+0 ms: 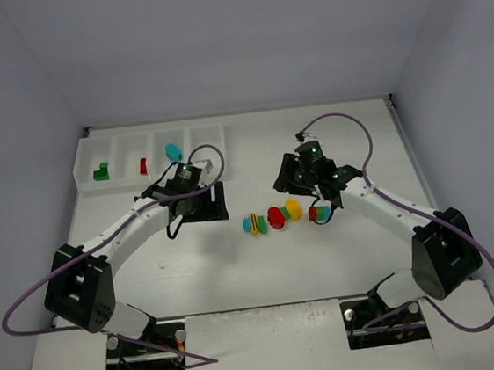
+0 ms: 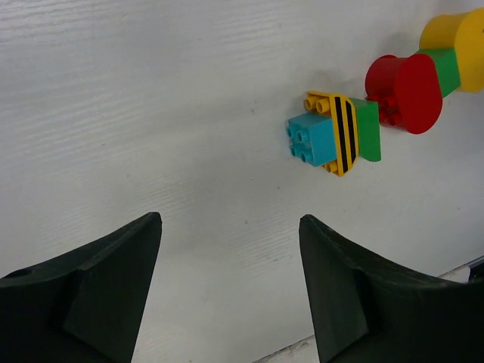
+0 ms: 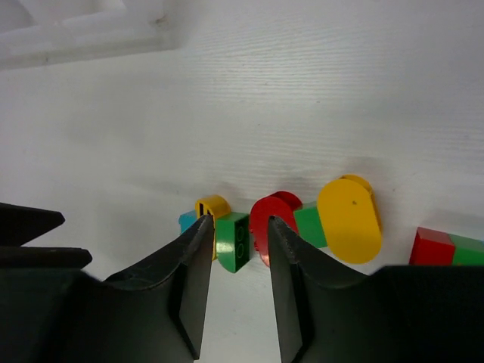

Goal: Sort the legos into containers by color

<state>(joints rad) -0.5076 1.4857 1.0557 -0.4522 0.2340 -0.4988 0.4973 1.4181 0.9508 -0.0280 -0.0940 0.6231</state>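
The translucent white tray (image 1: 148,139) lies at the far left and holds a green brick (image 1: 100,173), a red brick (image 1: 143,165) and a cyan brick (image 1: 173,150) in separate compartments. Its fourth compartment is partly hidden by my left gripper (image 1: 198,204). Mid-table lie a cyan-yellow-green stack (image 1: 255,224), a red-green-yellow stack (image 1: 284,213) and a red-green-cyan stack (image 1: 321,213). The left gripper (image 2: 231,219) is open and empty, left of the cyan-yellow-green stack (image 2: 333,134). My right gripper (image 1: 310,181) (image 3: 240,219) is open and empty above the stacks, whose green brick (image 3: 233,240) and red piece (image 3: 271,212) show beyond its tips.
White walls close in the table at the back and sides. The tray's corner (image 3: 83,34) shows at the top left of the right wrist view. The red-green stack (image 3: 442,248) lies at that view's right edge. The arm bases stand at the near edge.
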